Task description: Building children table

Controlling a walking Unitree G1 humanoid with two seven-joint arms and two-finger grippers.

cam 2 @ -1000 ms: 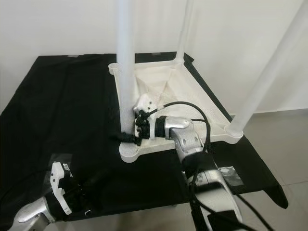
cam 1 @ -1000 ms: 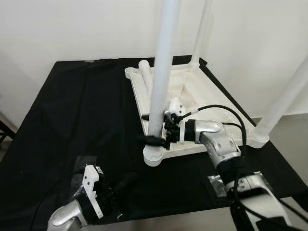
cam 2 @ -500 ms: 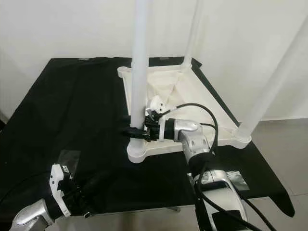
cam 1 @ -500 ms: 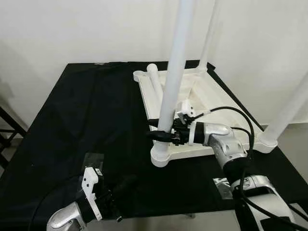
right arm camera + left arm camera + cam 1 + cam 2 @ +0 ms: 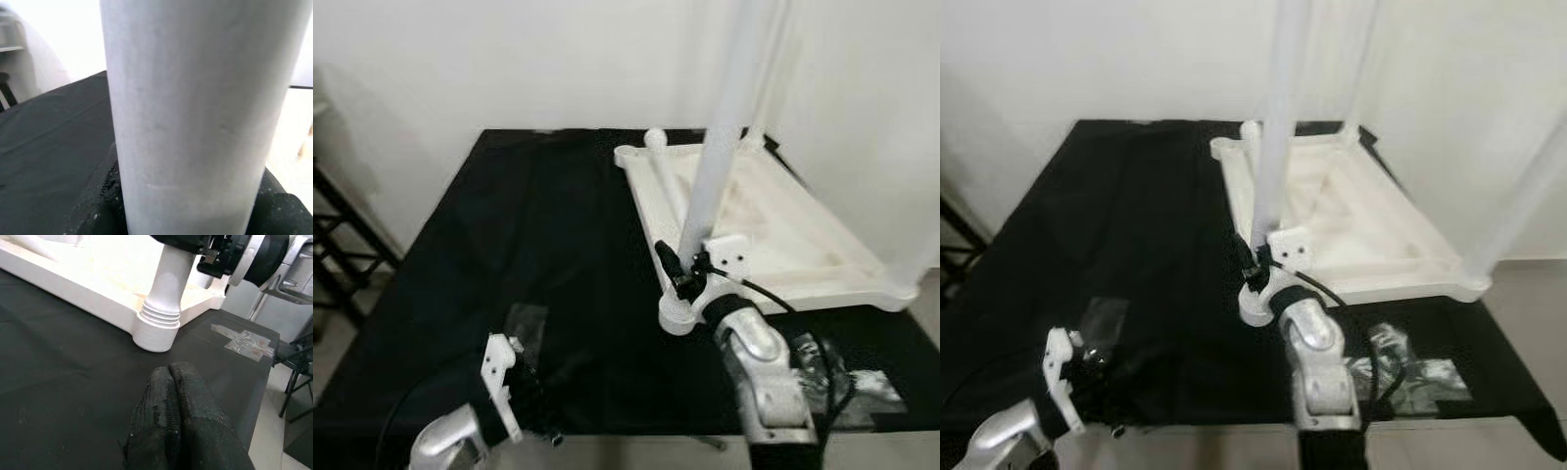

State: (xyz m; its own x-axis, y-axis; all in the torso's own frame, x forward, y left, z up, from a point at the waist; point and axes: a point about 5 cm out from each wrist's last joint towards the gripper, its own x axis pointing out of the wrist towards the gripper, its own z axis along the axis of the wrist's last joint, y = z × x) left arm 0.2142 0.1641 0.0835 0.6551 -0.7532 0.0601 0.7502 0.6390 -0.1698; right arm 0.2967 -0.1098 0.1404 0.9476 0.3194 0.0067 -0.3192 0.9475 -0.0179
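A white children's table top [image 5: 793, 235] lies upside down on a black cloth. A white leg [image 5: 717, 157] stands upright in its near left corner socket [image 5: 675, 315]. My right gripper [image 5: 677, 274] is shut on this leg just above the socket; in the right wrist view the leg [image 5: 195, 107] stands between the black fingers [image 5: 95, 208]. A loose leg [image 5: 664, 174] lies along the top's left edge. My left gripper [image 5: 169, 369] is shut on nothing, low over the cloth near the front edge, pointing toward the socket [image 5: 156, 328].
Two more upright legs [image 5: 1361, 59] [image 5: 1528, 196] stand at the far and right corners. Tape patches [image 5: 847, 360] [image 5: 524, 318] are stuck on the cloth [image 5: 509, 225]. A dark rack [image 5: 337, 245] stands off the table's left side. A white wall is close behind.
The whole picture has shifted, so the camera moved. My right gripper keeps its hold on the leg, its arm now reaching in from the front. The left gripper stays low and shut.
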